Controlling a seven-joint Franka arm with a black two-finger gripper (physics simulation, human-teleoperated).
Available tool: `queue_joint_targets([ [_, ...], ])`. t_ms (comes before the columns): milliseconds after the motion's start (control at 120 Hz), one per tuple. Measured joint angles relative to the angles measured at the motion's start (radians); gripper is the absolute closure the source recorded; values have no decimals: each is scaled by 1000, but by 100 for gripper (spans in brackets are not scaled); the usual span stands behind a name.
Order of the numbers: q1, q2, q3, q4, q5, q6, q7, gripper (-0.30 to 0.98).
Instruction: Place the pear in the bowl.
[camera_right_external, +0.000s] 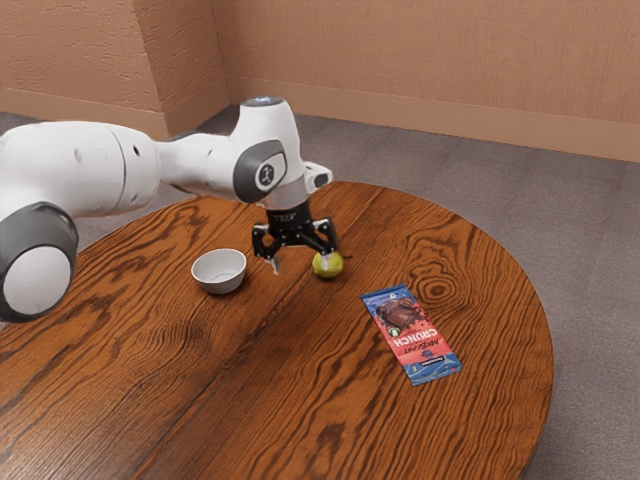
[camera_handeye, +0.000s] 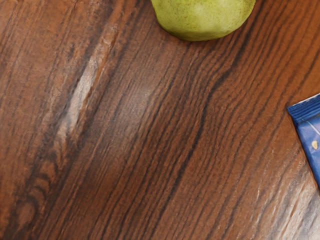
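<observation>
While the wrist view crops the pear (camera_handeye: 204, 19), the gripper (camera_right_external: 301, 265) gapes wide, empty.

Your exterior view stands beside the arm (camera_right_external: 90, 165), well back, and faces slantwise down across the round table (camera_right_external: 200, 400) to its far rim and the wall (camera_right_external: 430, 60) beyond. Your wrist view looks down from close above the wood. It takes in part of the pear (camera_handeye: 205, 17) and one end of the blue-and-red packet (camera_right_external: 415, 345).
</observation>
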Motion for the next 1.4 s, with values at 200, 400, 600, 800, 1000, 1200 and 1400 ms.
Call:
queue_joint_targets([
  [200,12,128,14,160,-2,31,-2,0],
  [400,68,283,-19,370,-17,-5,13,0],
  [600,137,400,-92,527,-21,-104,35,0],
  [800,146,465,-114,606,-18,-94,72,0],
  [1000,146,486,-119,608,-13,11,109,0],
  [1200,146,500,-121,605,-12,70,136,0],
  [1400,146,508,-122,589,-21,94,153,2],
])
